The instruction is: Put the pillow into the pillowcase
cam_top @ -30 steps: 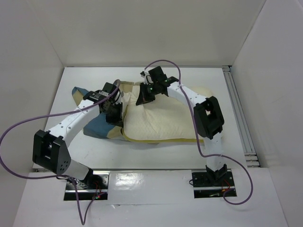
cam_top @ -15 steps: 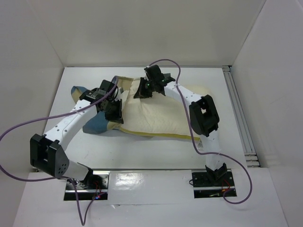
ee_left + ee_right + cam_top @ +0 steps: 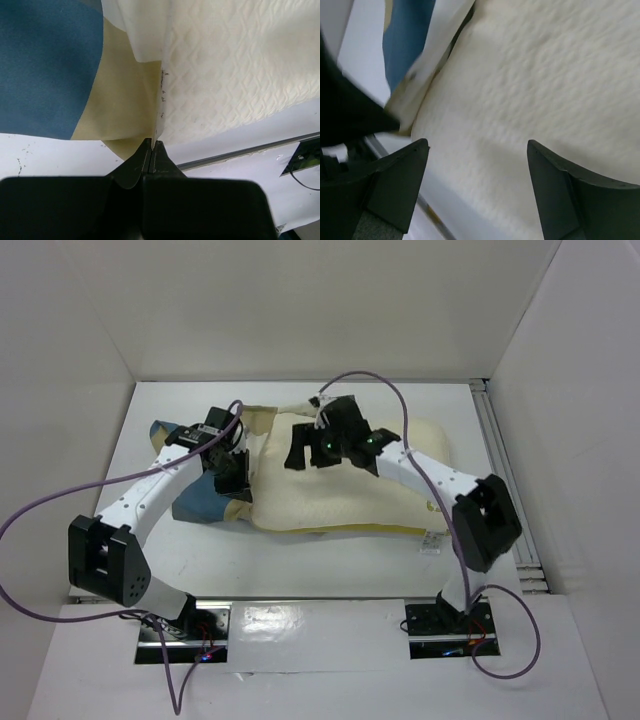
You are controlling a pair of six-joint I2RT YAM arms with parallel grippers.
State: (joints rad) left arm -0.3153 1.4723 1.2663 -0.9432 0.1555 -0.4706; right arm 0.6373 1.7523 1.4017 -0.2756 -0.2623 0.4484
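The cream quilted pillow (image 3: 350,495) lies across the middle of the table, with its left end at the mouth of the blue and tan pillowcase (image 3: 195,502). My left gripper (image 3: 237,480) is shut on the pillowcase's cream hem (image 3: 159,100), which stands up beside the pillow (image 3: 240,70). Over the pillow's upper left part my right gripper (image 3: 298,455) hovers open. In the right wrist view its fingers (image 3: 405,170) straddle bare pillow surface (image 3: 530,75) and hold nothing, and the pillowcase (image 3: 407,40) edge shows at the upper left.
White walls enclose the table on three sides. A metal rail (image 3: 505,470) runs along the right edge. A small white tag (image 3: 430,548) sticks out at the pillow's front right corner. Purple cables (image 3: 40,510) loop from both arms.
My right gripper has opened and let go of the pillow, which has settled flatter. The right elbow swung right. The left gripper kept its hold and shifted slightly left.
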